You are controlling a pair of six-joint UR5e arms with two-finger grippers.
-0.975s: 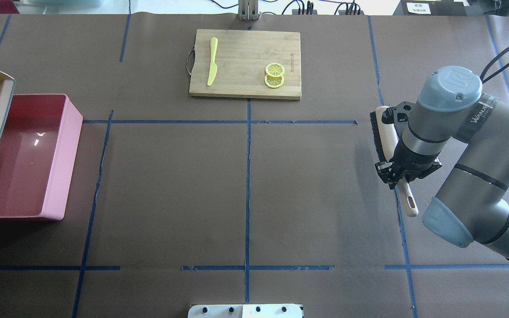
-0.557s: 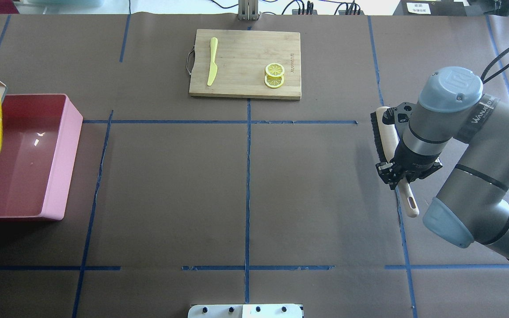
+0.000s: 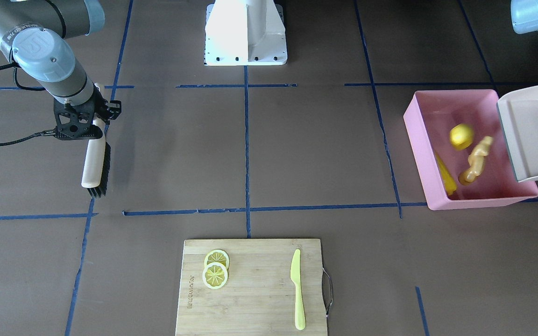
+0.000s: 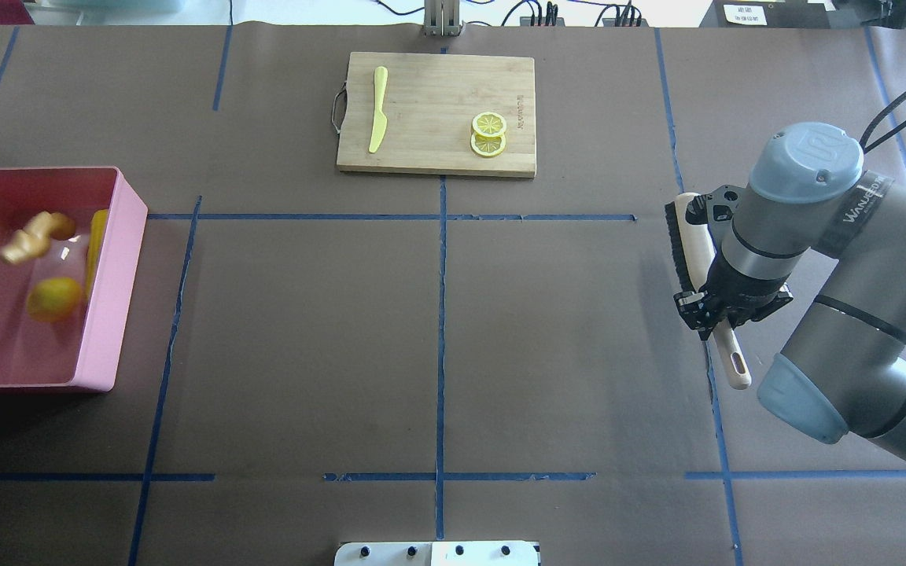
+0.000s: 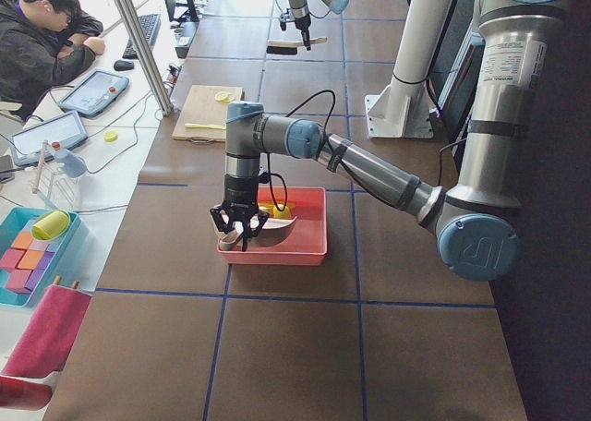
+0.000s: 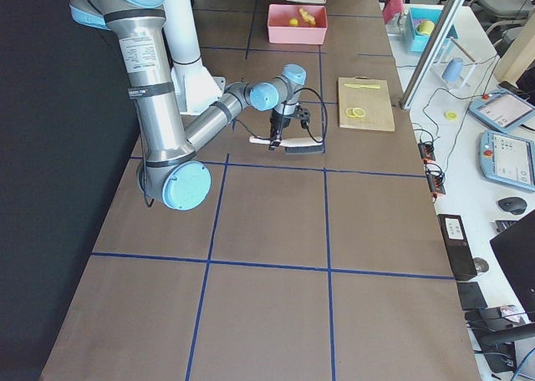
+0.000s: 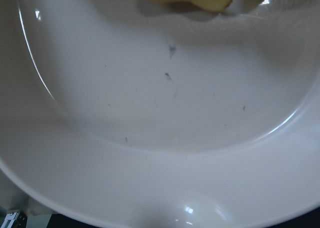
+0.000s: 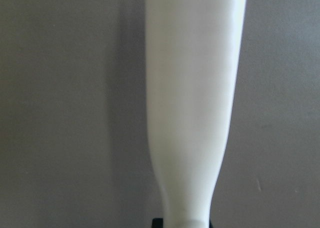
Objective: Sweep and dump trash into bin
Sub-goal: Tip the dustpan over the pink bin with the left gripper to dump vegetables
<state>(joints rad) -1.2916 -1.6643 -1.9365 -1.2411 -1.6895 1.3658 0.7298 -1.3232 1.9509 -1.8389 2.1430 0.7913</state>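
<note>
The corn [image 3: 446,178], lump [image 3: 461,136] and ginger [image 3: 477,158] lie in the bin [image 3: 484,202], just inward of the dustpan [image 3: 537,130] at my left claw [image 5: 242,225]; its grip I cannot tell. My right claw [image 4: 720,313] clamps the brush [image 3: 95,163], well apart.

My right gripper [image 3: 92,125] is clamped on the pale handle of the brush [image 3: 91,163], whose dark bristles face the table's middle. Well apart from it, the bin [image 3: 484,201] holds the corn cob [image 3: 446,179] (tucked against one wall), the yellow lump [image 3: 461,136] and the ginger root [image 3: 477,158], and the off-white dustpan [image 3: 537,135] overlaps the bin's outer rim
</note>
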